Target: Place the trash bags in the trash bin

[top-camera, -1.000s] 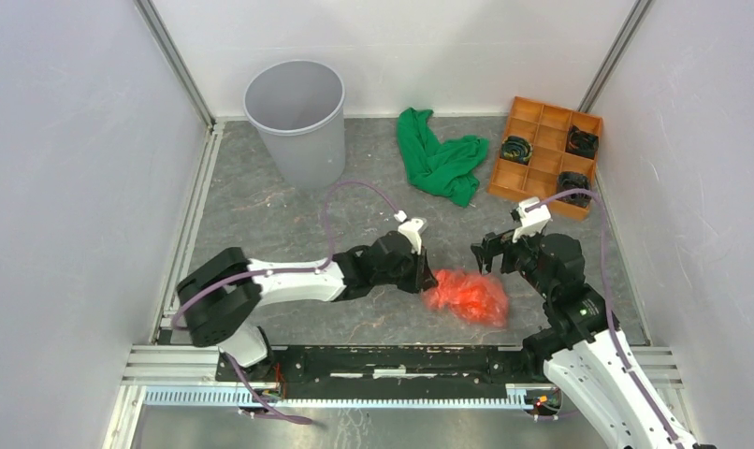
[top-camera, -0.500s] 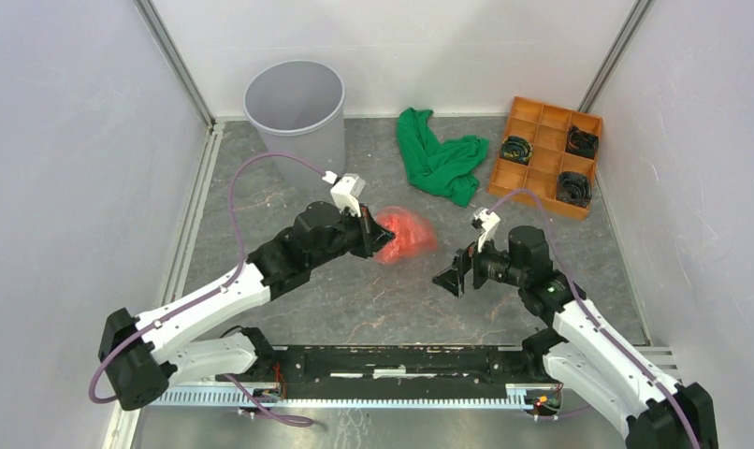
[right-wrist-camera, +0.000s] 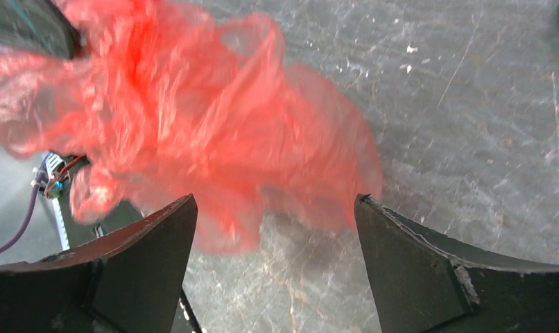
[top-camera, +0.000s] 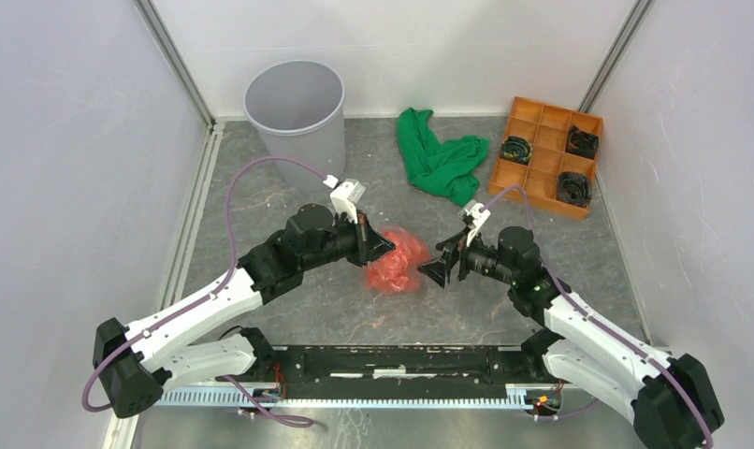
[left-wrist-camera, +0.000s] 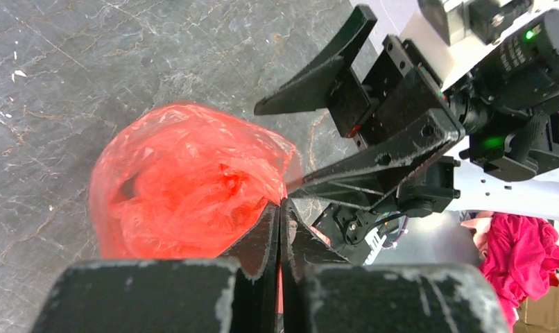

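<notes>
Left tool point(top-camera: 383, 248) grips trash bag point(top-camera: 399, 262) | trash bin point(top-camera: 308, 150) apart | tray point(top-camera: 529, 112): black items point(top-camera: 516, 149)

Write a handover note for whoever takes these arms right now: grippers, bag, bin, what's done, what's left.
Left gripper: shut on the thin red-orange plastic film bag, pinching its edge between the two arms.
Right gripper: open, pointed at the bag from the opposite side, gripping nothing.
Round light-grey plastic wastebasket: upright in the far left corner, nothing visible inside.
Done: bag grasped by the left arm.
Left: carry the bag over the wastebasket and release it inside.
</notes>
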`<state>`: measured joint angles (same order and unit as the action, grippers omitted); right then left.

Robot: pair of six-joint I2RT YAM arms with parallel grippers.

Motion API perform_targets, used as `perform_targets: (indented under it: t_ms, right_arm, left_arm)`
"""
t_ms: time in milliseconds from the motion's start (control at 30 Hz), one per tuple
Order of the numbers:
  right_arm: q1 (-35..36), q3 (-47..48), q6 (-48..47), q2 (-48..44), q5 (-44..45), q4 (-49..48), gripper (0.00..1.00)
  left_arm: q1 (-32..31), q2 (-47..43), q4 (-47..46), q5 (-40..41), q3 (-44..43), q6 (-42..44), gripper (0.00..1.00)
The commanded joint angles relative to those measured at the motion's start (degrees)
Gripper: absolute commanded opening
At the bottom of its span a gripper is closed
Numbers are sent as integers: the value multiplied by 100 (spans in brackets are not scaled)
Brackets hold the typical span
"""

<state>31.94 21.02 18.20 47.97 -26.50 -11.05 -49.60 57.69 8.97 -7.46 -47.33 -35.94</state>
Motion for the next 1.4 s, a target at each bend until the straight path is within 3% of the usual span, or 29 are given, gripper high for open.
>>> perform_targets:
  t_ms: [0,67,267,333,433,467,533,667,833,1000,1133,1367]
  right_arm:
    - [68,483,-239,427,-215,-683,86]
    - [163,520,-106,638,-543,-980,80]
    - [271,421,16,730,-433,-1647,72]
    - [288,397,117,742,-536,-1956,62]
    - [289,284,388,762,-586,-2535,34]
    - [290,308,401,781,-494,-2528,21]
    - [285,568,203,811,59,-1800,2]
    - [283,1286,-671,702,1357,45,0]
    - [285,1669,-1237,261,2196,1271,0]
    - [294,1808,-950,72,1518,1236,0]
    - [287,1945,-869,157,1507,1326,0]
    - [291,1922,-1005,131,1916,1463,0]
  left_arm:
    - [12,-40,90,-85,-328,109,2]
    - [12,-54,110,-103,-319,78,2]
    - [12,-15,165,-252,-334,71,2]
    - [12,38,251,-246,-414,138,2]
    - [12,146,437,-219,-642,293,2]
    - [12,166,500,-185,-720,347,2]
    - [12,178,657,-34,-894,455,2]
    - [13,-45,1202,703,-1201,668,2]
    - [12,-570,1600,1808,-1134,807,4]
    - [17,-667,1606,1830,-915,758,15]
    - [12,-550,1988,2160,-1009,764,33]
    - [12,-741,2236,2629,-628,573,34]
